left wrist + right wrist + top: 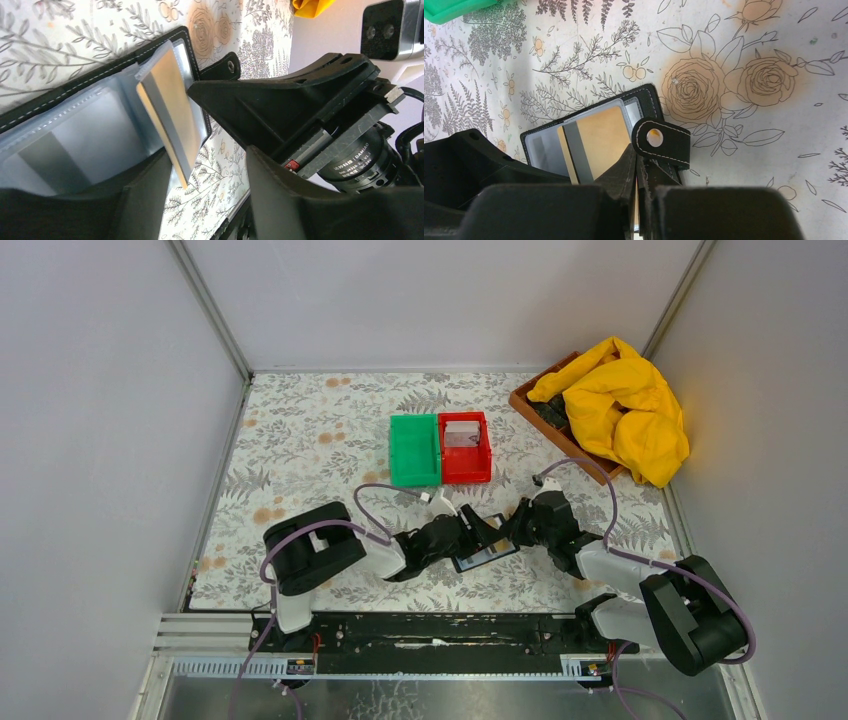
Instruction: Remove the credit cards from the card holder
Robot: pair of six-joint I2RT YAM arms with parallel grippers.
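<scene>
1. Black right pincer is pressed together on the stitched leather card holder, beside its snap tab.
2. Left pincer is spread around a tan, grey-striped credit card that juts out tilted from a glossy sleeve.
3. The holder lies open on the floral bench, with the green bin and red bin beyond.

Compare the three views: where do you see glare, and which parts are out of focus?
Left wrist: the card holder's glossy sleeves show pale glare, and the left fingers are a dark blur. Right wrist: the right fingers are soft, the table print sharp. Top external: even light, faint shadows, nothing blurred.
</scene>
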